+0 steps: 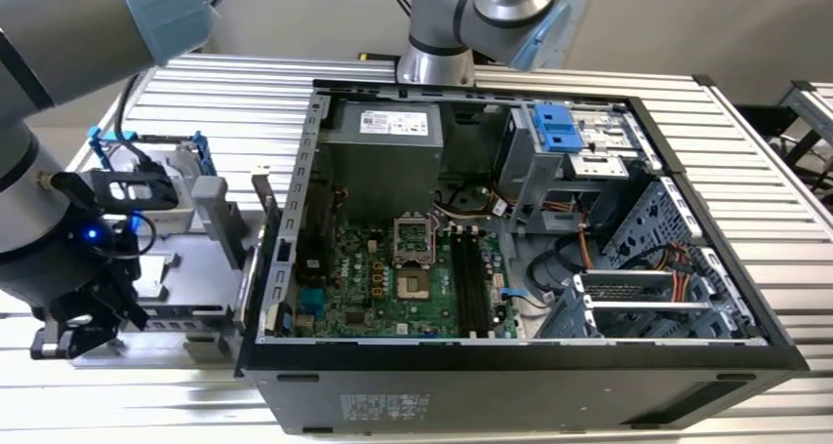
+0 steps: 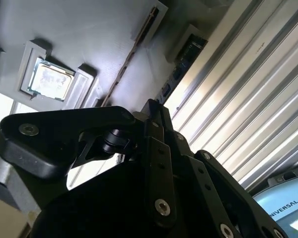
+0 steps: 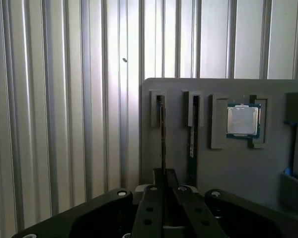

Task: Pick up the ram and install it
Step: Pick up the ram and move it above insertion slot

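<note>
We find the ram (image 3: pixel 162 134) standing on its long edge in the outermost slot of the grey holder (image 3: pixel 223 168), the slot next to the holder's edge where the ribbed table (image 3: pixel 64 124) begins. Kept upright like that, its thin top edge is free for a pinch from above, and its contact edge is already turned the way a board socket would want it.

The gripper (image 3: pixel 165 173) sits over this stick, partway along its length. In both wrist views the same outer stick runs straight into the fingertips, one view showing the stretch toward one end of the holder and the other the stretch toward the opposite end. The pincer is drawn narrow, its two fingers nearly together across the stick's thin width. We judge it closed on the ram, since a grip this tight and this well lined up leaves room for nothing else. The ram is seated in its slot, not lifted out.

A second stick (image 3: pixel 192 139) stands in the next slot inward on the holder, and a processor (image 3: pixel 243 120) lies in a recess further in. The spacing between slots gives the fingers room to come down without touching the neighbour.

In the exterior view the open computer case (image 1: pixel 521 361) stands just beside the holder on the exterior view's right. Its memory slots (image 1: pixel 471 283) are bare and face upward.
</note>
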Robot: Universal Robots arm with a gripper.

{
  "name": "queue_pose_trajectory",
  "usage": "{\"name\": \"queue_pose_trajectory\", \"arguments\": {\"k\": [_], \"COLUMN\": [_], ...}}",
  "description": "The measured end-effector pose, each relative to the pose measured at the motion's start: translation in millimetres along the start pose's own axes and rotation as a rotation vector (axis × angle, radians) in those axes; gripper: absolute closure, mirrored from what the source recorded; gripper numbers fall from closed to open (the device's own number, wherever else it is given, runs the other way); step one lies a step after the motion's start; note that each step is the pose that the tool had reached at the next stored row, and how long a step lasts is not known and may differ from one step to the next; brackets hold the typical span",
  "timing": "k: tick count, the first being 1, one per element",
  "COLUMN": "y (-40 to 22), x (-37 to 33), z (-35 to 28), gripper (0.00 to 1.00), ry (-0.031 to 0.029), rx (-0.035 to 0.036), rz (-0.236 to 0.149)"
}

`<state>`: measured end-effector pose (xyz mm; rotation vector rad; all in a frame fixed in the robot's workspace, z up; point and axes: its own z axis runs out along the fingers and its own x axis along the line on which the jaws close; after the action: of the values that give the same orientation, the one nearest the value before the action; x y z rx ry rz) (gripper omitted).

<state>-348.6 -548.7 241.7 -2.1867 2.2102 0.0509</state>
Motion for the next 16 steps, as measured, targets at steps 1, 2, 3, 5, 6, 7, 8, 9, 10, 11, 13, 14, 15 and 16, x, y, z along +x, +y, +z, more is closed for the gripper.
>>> {"name": "queue_pose_trajectory", "arguments": {"k": [1,2,3,5,6,7,8,9,10,11,13,14,15,16], "y": [0.0,0.0,0.0,0.0,0.0,0.0,0.0,0.0,0.0,0.0,0.0,0.0,0.0,0.0], "x": [-0.1,-0.2,-0.2,-0.3,-0.4,-0.4,-0.5,-0.5,-0.5,-0.6,-0.7,-0.7,-0.8,-0.8], "z": [-1.9,-3.6,-5.1,-7.3,-8.3,-9.3,-10.2,-11.2,-12.1,-13.0,-14.9,-15.9,-17.0,-18.2], "gripper": [1.0,1.0,1.0,1.0,1.0,1.0,1.0,1.0,1.0,1.0,1.0,1.0,1.0,1.0], "ry": [-0.0001,-0.0001,-0.0001,-0.0001,0.0,0.0,0.0,0.0,0.0,-0.0001,-0.0001,0.0,0.0,0.0], "rx": [0.0001,0.0001,0.0002,0.0003,0.0003,0.0003,0.0004,0.0004,0.0004,0.0005,0.0006,0.0006,0.0006,0.0007], "rz": [0.001,0.002,0.002,0.005,0.006,0.007,0.008,0.009,0.01,0.011,0.012,0.013,0.014,0.015]}}
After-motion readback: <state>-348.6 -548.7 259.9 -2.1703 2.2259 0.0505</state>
